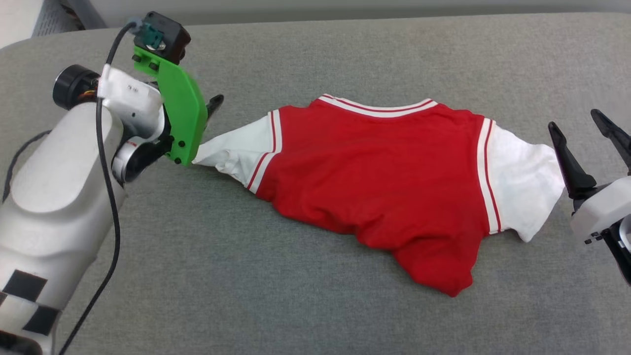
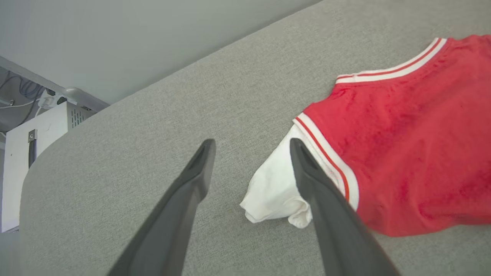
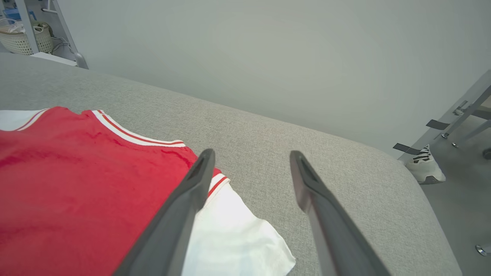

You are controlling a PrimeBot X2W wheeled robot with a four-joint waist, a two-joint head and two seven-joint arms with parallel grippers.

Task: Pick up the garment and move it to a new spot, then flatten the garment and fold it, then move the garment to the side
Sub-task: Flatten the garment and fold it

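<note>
Two spread grippers, one at each sleeve of the garment (image 1: 374,177).

On the grey tabletop (image 1: 315,305) the red garment lies in the middle, collar toward the far edge, white sleeves out to both sides, hem rumpled on the near side. The pale left arm rises from the lower left with its wrist bent; the left gripper (image 2: 252,143) stands wide open over the left sleeve end, pinching nothing. The right gripper (image 1: 576,120) points forward just beside the right sleeve, fingers apart and empty.
</note>
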